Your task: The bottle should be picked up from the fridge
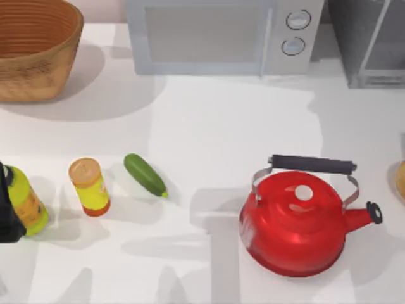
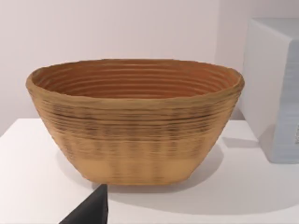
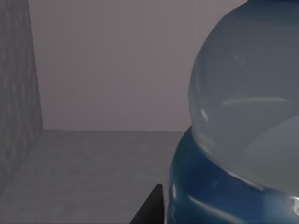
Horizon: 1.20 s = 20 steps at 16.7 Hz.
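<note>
**Right arm close on the bottle inside the fridge**

In the right wrist view the bottle (image 3: 243, 121) loomed very close: a pale, translucent body over a bright blue part, standing on the grey floor of the fridge (image 3: 18, 93), with a dark textured wall to one side and a plain back wall behind. A dark finger tip (image 3: 152, 210) showed just beside the blue part, near it if not touching; whether the right gripper was wide, narrow or already holding could not be told.

From above, the fridge (image 1: 370, 44) sat at the table's far right corner, beside the microwave (image 1: 221, 35), so the right arm was plainly the nearer one. The bottle seemed to stand upright, its long axis vertical, lying straight ahead of the fingers and slightly off to one side. The coming grasp likely turned on centring it between them before closing.

The left arm (image 1: 7, 215) was parked at the table's left edge, its camera facing the basket (image 2: 135, 121); its fingers' state could not be told.
</note>
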Each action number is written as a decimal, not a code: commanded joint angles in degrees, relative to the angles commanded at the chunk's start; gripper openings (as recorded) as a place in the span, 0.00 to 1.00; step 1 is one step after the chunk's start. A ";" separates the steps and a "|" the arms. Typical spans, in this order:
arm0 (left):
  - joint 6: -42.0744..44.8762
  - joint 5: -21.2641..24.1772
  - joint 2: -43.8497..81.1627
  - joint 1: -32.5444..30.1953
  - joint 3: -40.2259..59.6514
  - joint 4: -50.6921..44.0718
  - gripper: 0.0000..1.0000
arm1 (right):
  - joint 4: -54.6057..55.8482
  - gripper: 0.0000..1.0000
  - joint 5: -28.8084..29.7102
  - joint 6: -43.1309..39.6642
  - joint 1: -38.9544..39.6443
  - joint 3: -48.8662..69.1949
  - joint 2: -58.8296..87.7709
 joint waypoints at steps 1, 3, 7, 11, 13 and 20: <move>0.00 0.00 0.00 0.00 0.00 0.00 1.00 | -0.19 0.00 0.00 0.00 0.01 0.04 -0.20; 0.00 0.00 0.00 0.00 0.00 0.00 1.00 | -2.29 0.00 -0.02 0.01 0.02 0.37 -2.19; 0.00 0.00 0.00 0.00 0.00 0.00 1.00 | -7.47 0.00 -0.06 0.07 0.02 0.90 -6.10; 0.00 0.00 0.00 0.00 0.00 0.00 1.00 | -9.29 0.00 -0.10 0.08 0.00 1.45 -7.86; 0.00 0.00 0.00 0.00 0.00 0.00 1.00 | -9.10 0.00 -0.14 0.16 -0.01 1.09 -7.78; 0.00 0.00 0.00 0.00 0.00 0.00 1.00 | -3.22 0.00 -1.93 0.17 -1.92 -15.66 -17.58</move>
